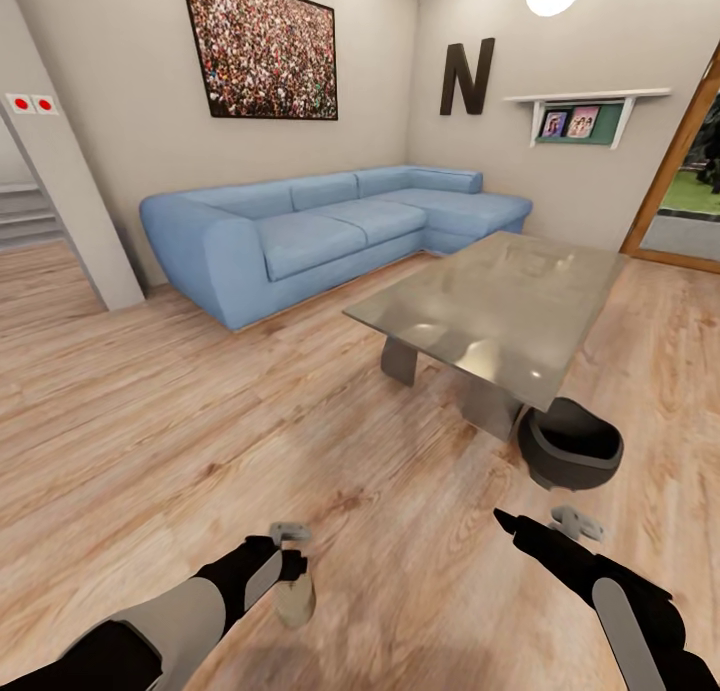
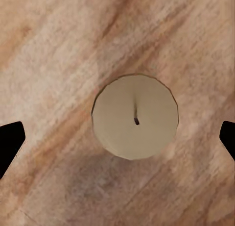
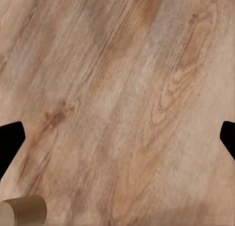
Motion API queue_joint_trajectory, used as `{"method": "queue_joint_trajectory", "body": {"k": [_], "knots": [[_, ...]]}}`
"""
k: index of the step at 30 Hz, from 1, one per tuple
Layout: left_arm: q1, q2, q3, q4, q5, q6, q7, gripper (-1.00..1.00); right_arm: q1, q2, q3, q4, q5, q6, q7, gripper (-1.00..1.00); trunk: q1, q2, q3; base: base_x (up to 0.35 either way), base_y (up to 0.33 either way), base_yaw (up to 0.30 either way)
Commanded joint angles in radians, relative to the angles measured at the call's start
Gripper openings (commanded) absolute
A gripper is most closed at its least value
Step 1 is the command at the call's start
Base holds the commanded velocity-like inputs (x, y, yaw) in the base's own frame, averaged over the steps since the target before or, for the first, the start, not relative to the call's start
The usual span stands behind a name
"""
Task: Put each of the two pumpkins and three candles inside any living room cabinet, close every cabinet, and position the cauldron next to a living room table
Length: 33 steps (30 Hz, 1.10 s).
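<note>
Living room with a pale wood plank floor [image 1: 200,401], a big blue corner sofa [image 1: 320,226] against the back wall, a crowd photo [image 1: 262,43] hung above it and a dark letter N [image 1: 467,76] on the wall further along, next to a little white shelf [image 1: 585,106] with framed pics. The glossy grey tabletop [image 1: 500,306] sits in the middle of the room on its dark base, and the black cauldron [image 1: 570,446] is parked on the floor right by the table's near corner, pretty much touching or just beside it, hard to say which. Down in front, the left gripper [image 1: 290,561] hangs over a stubby beige candle [image 1: 296,599] standing upright on the floor; from the left wrist view you look straight down on the candle top [image 2: 135,116] with its little dark wick, and the fingertips [image 2: 10,142] sit wide apart on either side, not touching it. The right gripper [image 1: 545,526] hovers over bare floor near the cauldron, also spread wide and holding nothing, with the candle [image 3: 22,210] just peeking in at a corner of the right wrist view.
</note>
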Motion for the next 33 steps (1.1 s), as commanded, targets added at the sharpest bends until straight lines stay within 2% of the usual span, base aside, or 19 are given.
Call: {"method": "queue_joint_trajectory", "body": {"k": [1,11,22,33], "knots": [[-0.001,0.0,-0.008,-0.002,0.009,0.0,0.007,1.0,-0.001,0.0,0.0,-0.002,-0.011,0.004,-0.009,1.0,0.0,0.0,-0.001,0.114,0.0,0.0],[0.001,-0.001,-0.01,-0.003,0.006,-0.021,0.007,1.0,-0.001,0.0,0.0,-0.001,-0.011,0.004,-0.009,1.0,0.0,0.0,-0.001,0.109,-0.041,0.0],[0.001,-0.001,-0.011,-0.003,0.005,-0.036,0.006,1.0,-0.001,0.0,0.001,-0.002,-0.011,0.004,-0.009,1.0,0.0,0.0,-0.001,0.012,-0.008,0.0],[0.0,-0.001,-0.011,-0.001,0.004,-0.064,0.007,1.0,-0.001,0.0,0.012,-0.002,-0.011,0.004,-0.007,1.0,0.005,-0.003,-0.043,0.0,0.0,0.0]]}}
